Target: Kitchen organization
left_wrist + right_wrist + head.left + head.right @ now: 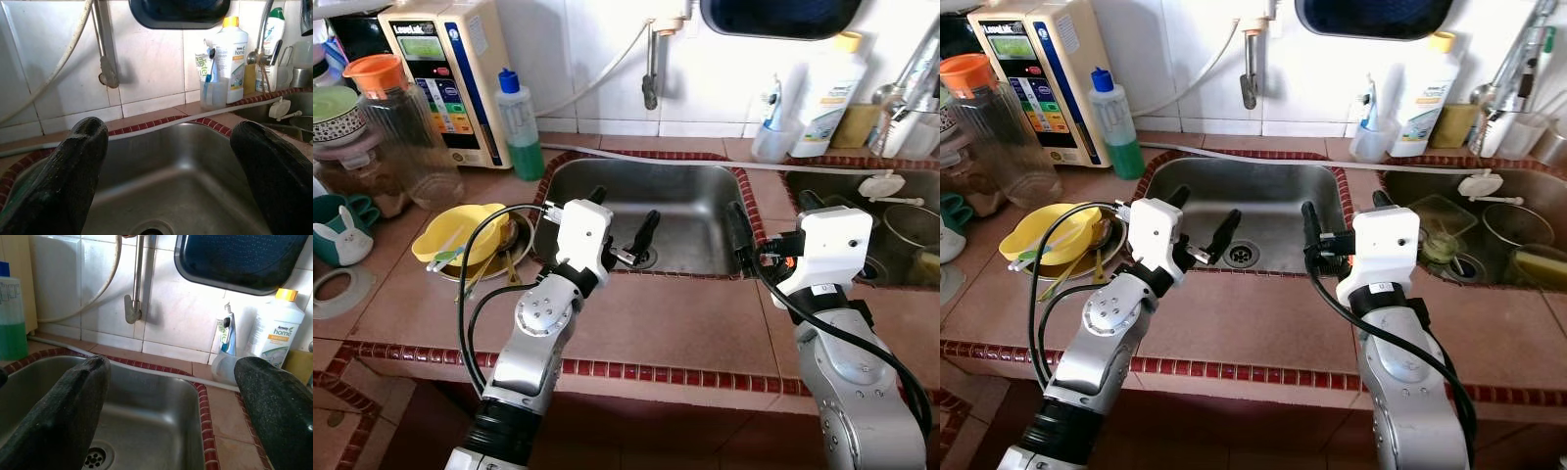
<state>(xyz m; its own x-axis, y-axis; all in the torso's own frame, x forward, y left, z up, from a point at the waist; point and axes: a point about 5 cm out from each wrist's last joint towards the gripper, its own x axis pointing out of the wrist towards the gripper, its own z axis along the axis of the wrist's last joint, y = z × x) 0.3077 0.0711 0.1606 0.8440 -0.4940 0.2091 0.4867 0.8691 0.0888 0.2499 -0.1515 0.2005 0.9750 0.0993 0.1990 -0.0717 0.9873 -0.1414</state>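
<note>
Both claws were poised over the steel sink [695, 201], each holding nothing. The left claw [622, 220] stood spread wide above the basin near the drain [1242, 254]; the right claw [1342, 220], likewise spread, hung at the sink's right rim. On the counter [646, 323] to the left, a yellow bowl [460, 232] with utensils lay untouched. Judged from this layout, the organizing had barely begun, and no item was yet in hand.
</note>
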